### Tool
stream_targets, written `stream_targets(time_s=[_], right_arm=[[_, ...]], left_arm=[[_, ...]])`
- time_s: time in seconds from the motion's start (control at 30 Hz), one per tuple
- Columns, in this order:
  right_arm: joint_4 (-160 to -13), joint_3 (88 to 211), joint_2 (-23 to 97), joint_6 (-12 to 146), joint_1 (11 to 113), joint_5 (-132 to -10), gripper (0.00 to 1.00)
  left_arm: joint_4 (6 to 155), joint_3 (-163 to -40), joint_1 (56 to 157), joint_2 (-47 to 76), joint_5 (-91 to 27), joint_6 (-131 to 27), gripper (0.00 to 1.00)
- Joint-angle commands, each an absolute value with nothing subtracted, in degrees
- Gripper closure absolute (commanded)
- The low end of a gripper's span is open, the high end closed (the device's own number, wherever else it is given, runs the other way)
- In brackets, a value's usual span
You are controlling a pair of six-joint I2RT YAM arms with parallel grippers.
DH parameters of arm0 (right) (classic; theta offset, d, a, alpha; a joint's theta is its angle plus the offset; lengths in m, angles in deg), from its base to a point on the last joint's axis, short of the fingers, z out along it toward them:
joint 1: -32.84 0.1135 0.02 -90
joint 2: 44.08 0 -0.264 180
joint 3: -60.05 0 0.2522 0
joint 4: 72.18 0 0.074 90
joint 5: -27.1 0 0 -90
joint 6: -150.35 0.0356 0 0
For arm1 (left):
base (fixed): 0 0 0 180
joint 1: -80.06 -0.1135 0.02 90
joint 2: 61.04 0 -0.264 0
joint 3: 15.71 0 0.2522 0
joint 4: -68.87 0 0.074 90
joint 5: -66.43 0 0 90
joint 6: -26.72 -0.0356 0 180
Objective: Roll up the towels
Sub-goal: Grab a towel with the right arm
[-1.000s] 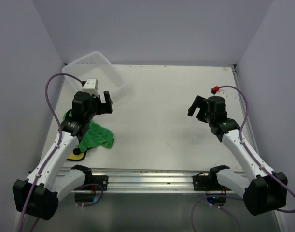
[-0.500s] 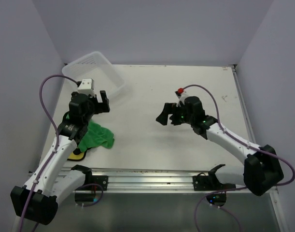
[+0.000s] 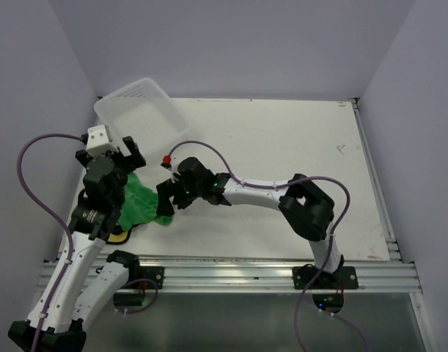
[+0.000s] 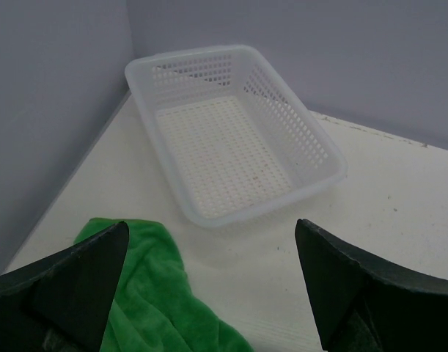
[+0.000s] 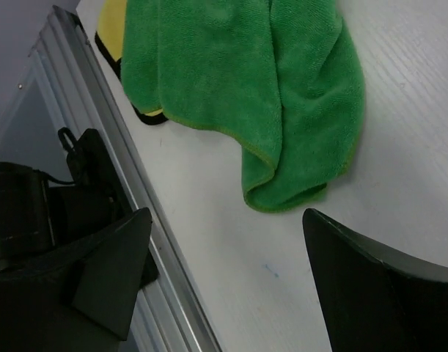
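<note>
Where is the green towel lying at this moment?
In the top view the green towel lies at the near left of the table, partly over the yellow towel, nearer than the white basket, with the open right gripper at its right edge.

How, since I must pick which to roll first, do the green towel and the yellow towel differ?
The green towel lies on top, almost fully showing; the yellow towel lies underneath, only an edge peeking out. The green towel is folded over itself; the yellow towel shows a black edge. Both lie unrolled, with neither gripped.
</note>
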State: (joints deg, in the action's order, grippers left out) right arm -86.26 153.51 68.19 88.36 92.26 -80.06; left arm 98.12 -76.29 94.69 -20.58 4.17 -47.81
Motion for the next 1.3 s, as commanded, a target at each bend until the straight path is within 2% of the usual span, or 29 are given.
stream_targets(time_s=[0.0,0.3,0.37,0.43,0.47,0.67,0.7,0.77,0.8,0.9,1.13,1.27], right_arm=[[-89.5,159.3,75.1,91.2,91.2,-79.2,0.15],[-90.1,161.6,80.5,93.7,92.4,-74.9,0.20],[-88.4,161.4,81.0,94.4,92.5,-75.5,0.25],[-87.3,161.6,82.0,95.7,92.6,-76.5,0.33],[-87.3,162.0,82.3,95.9,92.7,-76.7,0.42],[-86.6,163.9,84.5,97.3,93.6,-76.9,0.60],[-86.3,163.9,84.5,97.5,93.6,-77.0,0.68],[-86.3,163.9,84.3,97.6,93.7,-77.1,0.74],[-86.6,164.0,84.1,97.3,93.7,-76.7,0.84],[-90.0,167.0,81.2,94.8,93.7,-75.3,0.99],[-101.7,181.3,71.0,88.4,93.5,-76.4,1.00],[-103.2,180.3,63.5,85.6,93.0,-74.0,1.00]], left_arm=[[96.5,-76.8,94.3,-20.1,6.9,-46.8,0.00],[96.7,-77.2,94.3,-19.1,3.6,-46.4,0.00],[96.7,-77.1,94.3,-19.0,3.4,-46.3,0.00],[96.8,-77.1,94.3,-19.2,3.4,-46.3,0.00],[96.7,-77.1,94.3,-19.3,3.4,-46.3,0.00],[96.7,-76.9,94.3,-19.1,2.5,-46.2,0.00],[96.6,-76.9,94.3,-19.0,2.4,-46.2,0.00],[96.6,-76.9,94.3,-18.8,2.1,-46.2,0.00],[96.6,-76.9,94.3,-18.4,2.1,-46.2,0.00],[96.8,-76.9,94.3,-17.8,2.4,-46.2,0.01],[97.0,-76.8,94.3,-18.9,7.4,-47.1,0.01],[97.1,-76.8,94.3,-19.6,9.6,-47.9,0.00]])
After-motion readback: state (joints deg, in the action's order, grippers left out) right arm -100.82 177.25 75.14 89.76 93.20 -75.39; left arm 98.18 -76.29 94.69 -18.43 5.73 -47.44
